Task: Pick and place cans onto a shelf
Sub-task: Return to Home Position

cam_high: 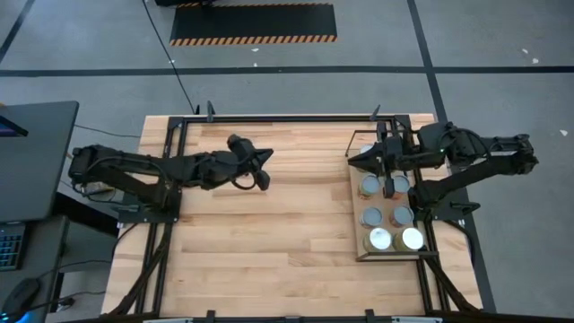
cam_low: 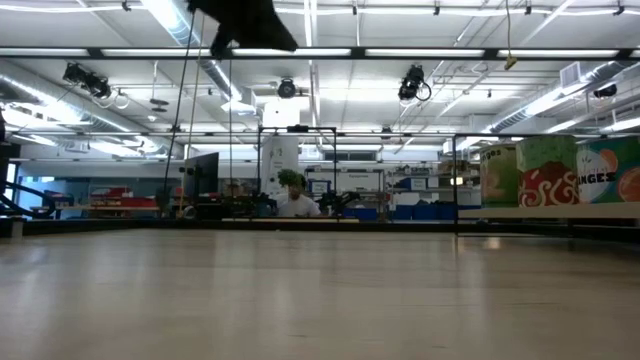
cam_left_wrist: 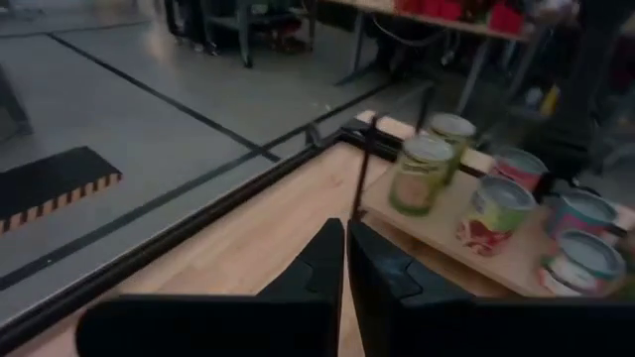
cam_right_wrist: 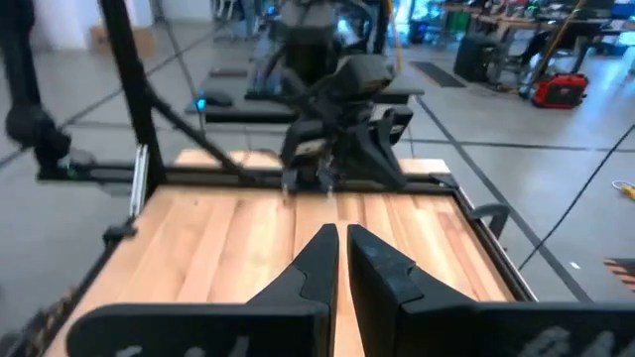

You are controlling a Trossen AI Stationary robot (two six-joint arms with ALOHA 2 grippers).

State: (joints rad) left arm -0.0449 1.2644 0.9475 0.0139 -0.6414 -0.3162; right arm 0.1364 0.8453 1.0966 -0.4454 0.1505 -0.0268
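Returning both arms to rest is, on my judgement, the step in hand: the shelf is stocked and neither arm carries anything. The left gripper hangs above the bare middle of the surface, well apart from the shelf. Its jaws are pressed together with nothing between them, as its wrist view confirms. The right gripper sits over the far end of the shelf, pointing across the surface toward the left arm, jaws likewise closed and empty.

Recommended conduct: the right arm should rise clear of the can tops and the black frame before drawing back. Its forearm passes directly above the stock, and a low sweep could topple a tin. The left arm has open room and can fold back directly. Jaws are best held closed throughout.

Contents: the cans stand upright on the shelf in two rows, close together, with six tops plainly countable from above and none on the surface. Whether more stand beneath the right arm cannot be told.
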